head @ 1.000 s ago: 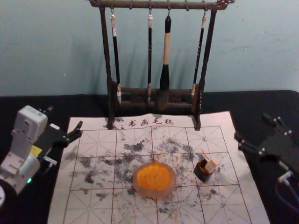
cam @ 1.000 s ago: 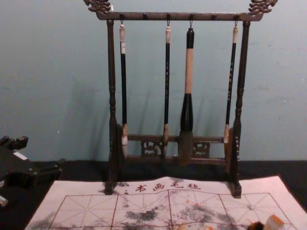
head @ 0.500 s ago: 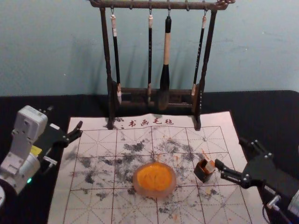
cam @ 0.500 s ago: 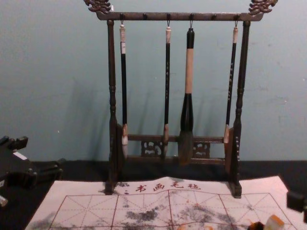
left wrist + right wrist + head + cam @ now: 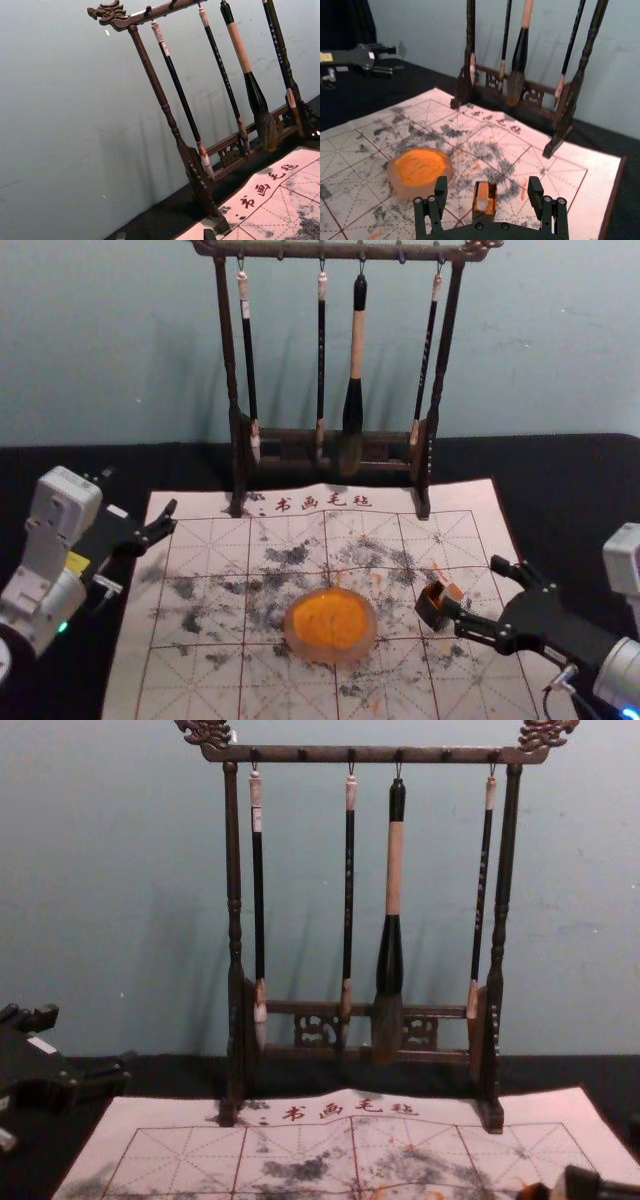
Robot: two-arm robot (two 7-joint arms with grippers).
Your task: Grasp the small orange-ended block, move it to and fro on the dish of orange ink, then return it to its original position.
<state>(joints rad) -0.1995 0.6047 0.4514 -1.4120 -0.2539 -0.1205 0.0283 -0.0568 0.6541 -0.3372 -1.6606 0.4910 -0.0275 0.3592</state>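
Head view first: the right gripper (image 5: 475, 585) reaches in from the right, low over the mat (image 5: 200, 680), one finger passing in front of a small dark box (image 5: 430, 608). The small orange-ended block (image 5: 454, 592) stands in that box, leaning toward the right, its end poking above the rim. To the left of the box, just beside it, sits the round dish (image 5: 330, 653) with its orange ink (image 5: 330, 618), streaked on top.

Seen from its own wrist view, the right gripper (image 5: 488, 187) has its two fingers spread wide apart — the box and the block lie between them, with a gap showing on either side. At the chest view's lower right corner, a dark fingertip (image 5: 582, 1181) of the right gripper shows over the mat's edge.

Off on the left, the left gripper (image 5: 140, 490) is parked above the black table cover (image 5: 560, 470), by the mat's far left corner, well apart from the dish; its fingers stand apart too.

Behind it all, the wooden rack (image 5: 228, 350) stands at the mat's far edge, in front of the pale wall (image 5: 560, 330). Four brushes hang from it — three thin ones and a large brush (image 5: 353, 410) with a light wooden band on its handle
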